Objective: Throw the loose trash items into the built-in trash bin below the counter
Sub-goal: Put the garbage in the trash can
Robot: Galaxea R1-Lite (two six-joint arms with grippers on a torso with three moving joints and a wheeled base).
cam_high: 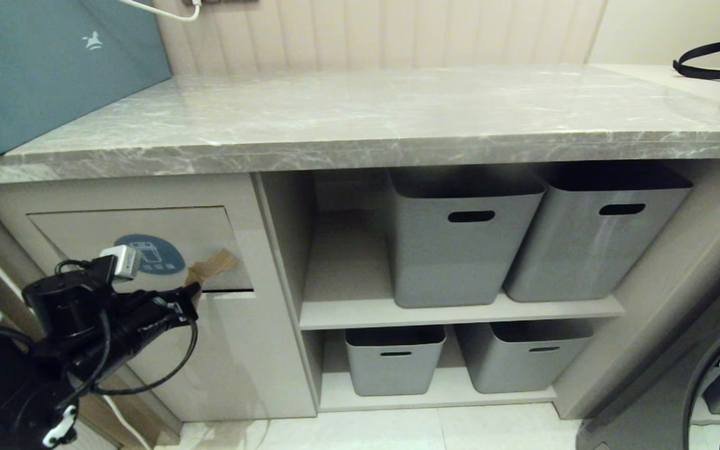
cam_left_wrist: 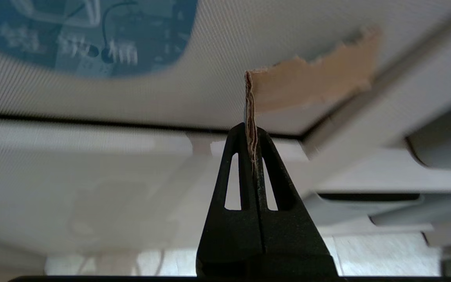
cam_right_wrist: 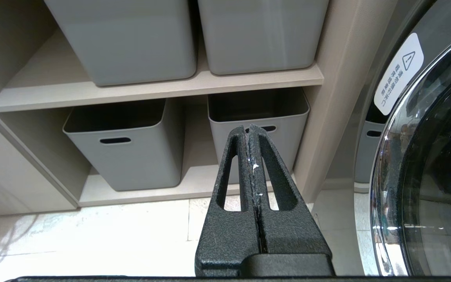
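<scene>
— Left gripper [cam_high: 192,294] first: we see its fingers pressed together on a cardboard scrap [cam_high: 212,265], pinching it at one end, low on the left in front of the trash bin flap [cam_high: 85,231].

— Which way does the scrap run?

— In the head view its long axis slants up and to the right, away from the fingertips, with the free torn end near the flap's lower right corner. We see only its brown face. In the left wrist view we look at the pinched end edge-on, and the rest bends off to one side, close against the flap.

— Any writing?

— We make out a blue oval sticker [cam_high: 149,254] on the flap with a white icon; the small text under it is too blurred for us to read. The teal-blue box [cam_high: 47,69] at the far left on the counter [cam_high: 360,119] bears a small white logo. A white warning label [cam_right_wrist: 399,72] with a triangle sits on the washing machine door [cam_right_wrist: 425,176] at the right, printed in Chinese characters.

— And the other arm?

— Right gripper [cam_right_wrist: 251,131] hangs closed and empty, well above the floor, facing the lower grey tubs [cam_right_wrist: 127,145].
</scene>
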